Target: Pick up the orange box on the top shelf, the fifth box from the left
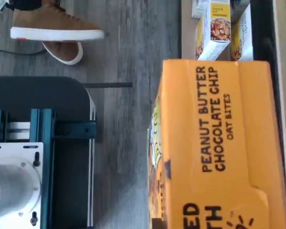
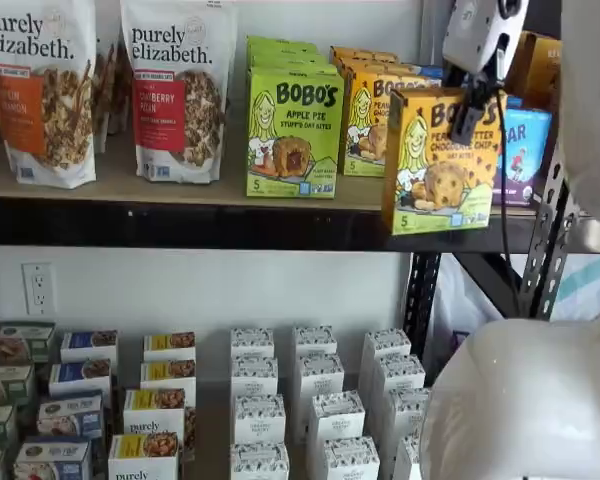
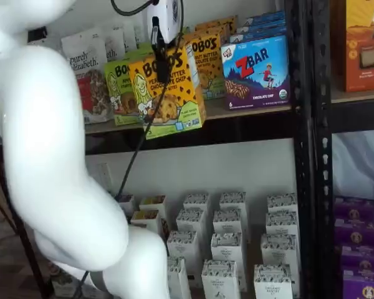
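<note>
The jaws are clamped on the top of the orange box (image 2: pixel 442 162), which hangs tilted beneath them, drawn out in front of the top shelf (image 2: pixel 180 215) with its lower edge level with the black front rail. Behind the jaws stands a second orange Bobo's carton (image 2: pixel 372 120); just beside them, the blue Zbar box (image 3: pixel 257 70). My worry: the hold is high and narrow, so the carton could swing or slide free, or catch the rail.

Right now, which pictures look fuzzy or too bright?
Wrist view: orange box sharp, shoe soft. In a shelf view the near white arm is a blurry, washed-out blob; in a shelf view the arm is blurry too, the shelf boxes clear.
</note>
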`<action>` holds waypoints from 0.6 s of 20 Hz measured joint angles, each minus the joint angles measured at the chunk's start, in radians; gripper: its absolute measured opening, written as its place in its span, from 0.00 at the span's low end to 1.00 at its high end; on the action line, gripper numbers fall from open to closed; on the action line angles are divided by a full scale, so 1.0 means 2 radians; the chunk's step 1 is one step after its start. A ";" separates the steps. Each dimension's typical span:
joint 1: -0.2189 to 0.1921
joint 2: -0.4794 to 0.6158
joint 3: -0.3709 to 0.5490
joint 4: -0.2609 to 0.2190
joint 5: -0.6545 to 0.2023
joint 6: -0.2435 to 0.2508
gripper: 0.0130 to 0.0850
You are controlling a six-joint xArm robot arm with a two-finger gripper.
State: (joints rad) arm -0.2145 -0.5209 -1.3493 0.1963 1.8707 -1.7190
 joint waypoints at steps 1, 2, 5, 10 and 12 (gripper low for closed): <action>-0.004 -0.006 0.005 -0.001 0.001 -0.004 0.17; -0.006 -0.010 0.008 -0.002 0.003 -0.007 0.17; -0.014 -0.023 0.018 -0.004 0.007 -0.015 0.17; -0.028 -0.041 0.032 -0.006 0.013 -0.028 0.17; -0.034 -0.048 0.037 -0.007 0.017 -0.034 0.17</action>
State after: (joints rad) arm -0.2832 -0.6167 -1.2754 0.1831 1.9038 -1.7873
